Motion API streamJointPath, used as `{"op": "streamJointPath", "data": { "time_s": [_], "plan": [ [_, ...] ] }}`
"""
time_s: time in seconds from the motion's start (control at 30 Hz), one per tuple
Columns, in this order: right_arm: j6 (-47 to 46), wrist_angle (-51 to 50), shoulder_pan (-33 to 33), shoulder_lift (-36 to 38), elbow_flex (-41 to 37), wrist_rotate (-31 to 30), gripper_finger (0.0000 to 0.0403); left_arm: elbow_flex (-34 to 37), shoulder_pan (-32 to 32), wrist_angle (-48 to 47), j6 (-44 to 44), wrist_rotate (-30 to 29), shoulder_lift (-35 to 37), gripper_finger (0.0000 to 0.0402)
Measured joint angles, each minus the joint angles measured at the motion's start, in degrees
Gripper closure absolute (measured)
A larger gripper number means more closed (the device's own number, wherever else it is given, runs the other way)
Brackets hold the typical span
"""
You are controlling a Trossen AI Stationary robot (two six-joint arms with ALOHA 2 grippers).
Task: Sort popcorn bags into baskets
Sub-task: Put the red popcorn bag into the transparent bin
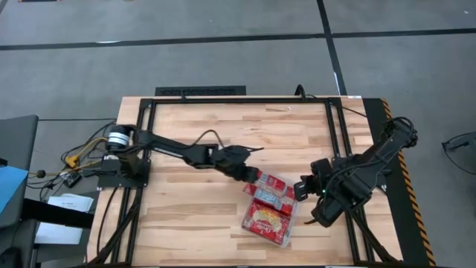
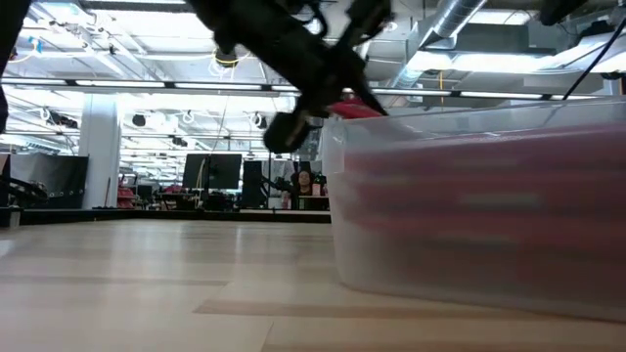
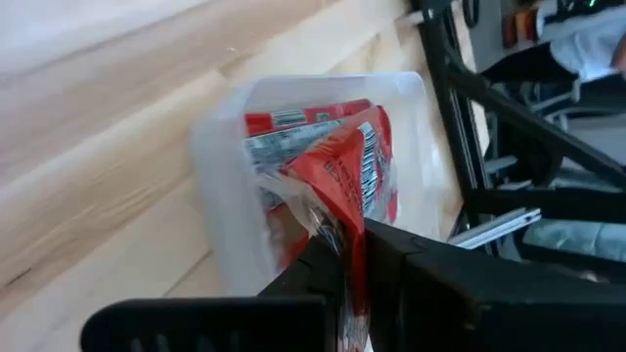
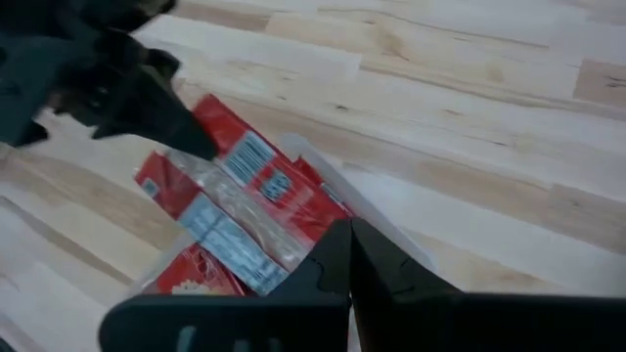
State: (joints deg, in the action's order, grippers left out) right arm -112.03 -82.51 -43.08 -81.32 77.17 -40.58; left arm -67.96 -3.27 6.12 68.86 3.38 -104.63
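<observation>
One popcorn bag (image 3: 337, 176) upright-tilted, left gripper (image 3: 350, 256) pinching.

Two dark jointed arms (image 1: 186, 152), black cables, silver-capped base joint (image 1: 117, 138).

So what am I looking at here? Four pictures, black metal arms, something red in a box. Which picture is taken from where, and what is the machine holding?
These are two dark robot arms at a pale wooden table, each ending in a two-finger gripper. One picture looks straight down, one looks level across the tabletop, and two come from cameras on the arms' wrists. On the table stands a clear plastic rectangular tray holding small flat red popcorn packets. The left gripper is shut on one red packet at the tray's far end, above the others. The right gripper is shut, holds nothing, and sits just beside the tray's right edge.
</observation>
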Motion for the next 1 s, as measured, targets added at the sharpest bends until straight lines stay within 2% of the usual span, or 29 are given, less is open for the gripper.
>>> {"op": "streamJointPath", "data": {
  "time_s": [0.27, 0.47, 0.57, 0.73, 0.87, 0.93, 1.0],
  "plan": [
    [0.0, -0.45, -2.93, 0.0, 0.02, 0.0, 0.0364, -10.69, 0.0, -2.89, -0.65, 3.63, -10.03, 0.0398],
    [0.0, -0.48, -4.27, 0.0, 0.02, 0.0, 0.0368, -13.27, 0.0, -2.94, -0.83, 3.16, -12.91, 0.036],
    [0.0, -0.81, -4.6, 0.0, 0.02, -0.02, 0.0369, -13.36, 0.03, -2.57, -2.63, 1.73, -12.84, 0.0326],
    [0.01, -1.43, -4.6, 0.0, 0.02, -0.14, 0.0354, -13.36, 0.15, -1.61, -3.09, 3.49, -12.51, 0.0243],
    [0.07, -1.54, -4.64, 0.0, 0.02, -1.17, 0.034, -13.36, 0.61, -2.59, -3.18, 10.66, -12.34, 0.0168],
    [0.06, -1.58, -5.03, 0.0, 0.02, -2.52, 0.0337, -13.3, 1.27, -3.32, -3.79, 15.73, -11.25, 0.0137],
    [0.19, -1.54, -5.09, 0.0, 0.02, -3.95, 0.0336, -13.32, 1.87, -4.67, -4.68, 17.94, -9.49, 0.0113]
  ]
}}
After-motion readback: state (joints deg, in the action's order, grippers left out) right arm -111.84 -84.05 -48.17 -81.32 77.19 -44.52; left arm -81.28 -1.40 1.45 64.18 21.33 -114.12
